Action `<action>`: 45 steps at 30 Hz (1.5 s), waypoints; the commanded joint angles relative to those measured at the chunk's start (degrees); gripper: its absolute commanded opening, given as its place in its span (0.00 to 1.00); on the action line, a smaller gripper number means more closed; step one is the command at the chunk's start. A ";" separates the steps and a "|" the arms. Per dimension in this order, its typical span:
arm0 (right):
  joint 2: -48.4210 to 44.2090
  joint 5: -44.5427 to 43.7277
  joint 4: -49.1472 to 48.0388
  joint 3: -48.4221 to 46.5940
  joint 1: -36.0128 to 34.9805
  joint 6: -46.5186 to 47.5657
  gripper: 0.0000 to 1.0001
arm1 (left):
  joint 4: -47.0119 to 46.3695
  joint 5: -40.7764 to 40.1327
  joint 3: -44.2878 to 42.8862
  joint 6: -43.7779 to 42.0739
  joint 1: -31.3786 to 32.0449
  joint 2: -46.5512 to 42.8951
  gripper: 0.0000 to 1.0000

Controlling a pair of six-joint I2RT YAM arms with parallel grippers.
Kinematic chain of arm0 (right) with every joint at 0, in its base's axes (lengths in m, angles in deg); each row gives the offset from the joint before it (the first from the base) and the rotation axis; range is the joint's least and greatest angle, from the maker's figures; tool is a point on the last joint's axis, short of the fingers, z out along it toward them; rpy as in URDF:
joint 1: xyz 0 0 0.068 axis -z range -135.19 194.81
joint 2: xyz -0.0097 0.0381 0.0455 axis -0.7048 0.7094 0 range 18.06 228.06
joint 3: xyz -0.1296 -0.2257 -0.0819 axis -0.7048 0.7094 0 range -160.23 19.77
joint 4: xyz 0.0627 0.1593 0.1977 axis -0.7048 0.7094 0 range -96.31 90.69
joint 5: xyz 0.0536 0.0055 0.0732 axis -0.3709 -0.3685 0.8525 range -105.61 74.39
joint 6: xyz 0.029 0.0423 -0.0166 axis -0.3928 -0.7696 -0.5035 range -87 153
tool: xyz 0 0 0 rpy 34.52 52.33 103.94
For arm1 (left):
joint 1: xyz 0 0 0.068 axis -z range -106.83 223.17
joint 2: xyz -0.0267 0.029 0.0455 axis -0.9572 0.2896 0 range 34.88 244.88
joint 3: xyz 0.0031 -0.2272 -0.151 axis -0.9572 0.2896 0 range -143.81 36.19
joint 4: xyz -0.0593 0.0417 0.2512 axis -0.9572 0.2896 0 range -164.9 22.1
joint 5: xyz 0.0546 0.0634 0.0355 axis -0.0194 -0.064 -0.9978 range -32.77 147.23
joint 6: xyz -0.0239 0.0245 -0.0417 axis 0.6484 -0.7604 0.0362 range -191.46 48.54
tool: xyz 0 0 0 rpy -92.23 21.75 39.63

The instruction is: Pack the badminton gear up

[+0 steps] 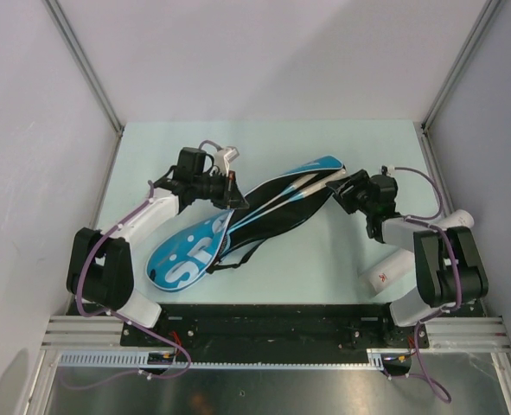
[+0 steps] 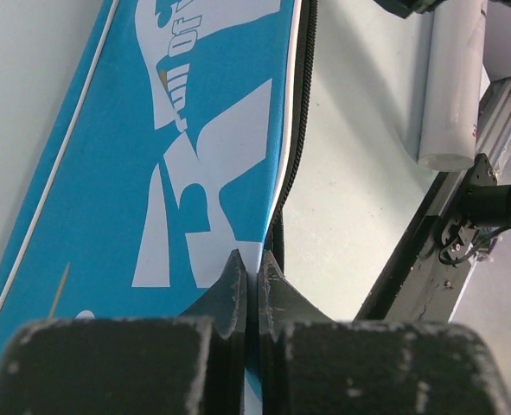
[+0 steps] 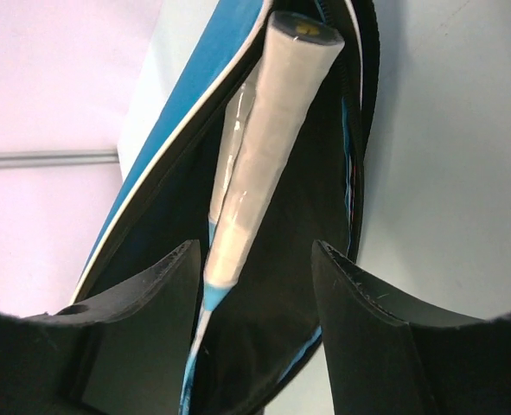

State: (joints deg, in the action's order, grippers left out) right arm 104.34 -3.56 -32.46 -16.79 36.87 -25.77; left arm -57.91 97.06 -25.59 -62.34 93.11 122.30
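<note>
Top external view has the blue racket cover (image 1: 264, 220) lying diagonally on the table (image 1: 324, 259), its edge pinched by the left end effector (image 1: 232, 197), while the right end effector (image 3: 253, 251) is spread astride a white racket handle (image 3: 264, 147) poking from the cover's mouth.

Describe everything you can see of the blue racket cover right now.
The racket cover is blue fabric with white lettering, white piping and a black zipper along its edge. It lies diagonally on the table, wide end at the near left, narrow end open. A white racket handle sticks out there, between the fingers of the open right gripper. The shut left gripper appears to pinch its far edge. A black strap trails along its near side.
</note>
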 commanded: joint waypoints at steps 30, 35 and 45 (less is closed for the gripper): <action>29.47 2.96 -12.69 -21.54 -4.19 -4.34 0.07 | -4.78 17.04 -0.36 -0.51 6.69 -0.32 0.00; 17.91 1.22 3.70 -24.69 -3.48 11.60 0.18 | -4.86 11.86 -0.10 1.58 5.55 0.12 0.00; -3.38 -5.11 42.85 -22.70 -11.72 40.28 0.75 | -4.87 9.91 -2.12 3.88 1.42 1.26 0.00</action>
State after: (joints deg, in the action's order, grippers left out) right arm 107.38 -6.22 -4.68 -40.68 31.60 -0.59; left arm -58.91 104.95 -25.11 -59.71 95.69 123.98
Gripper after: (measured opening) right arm 0.703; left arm 0.026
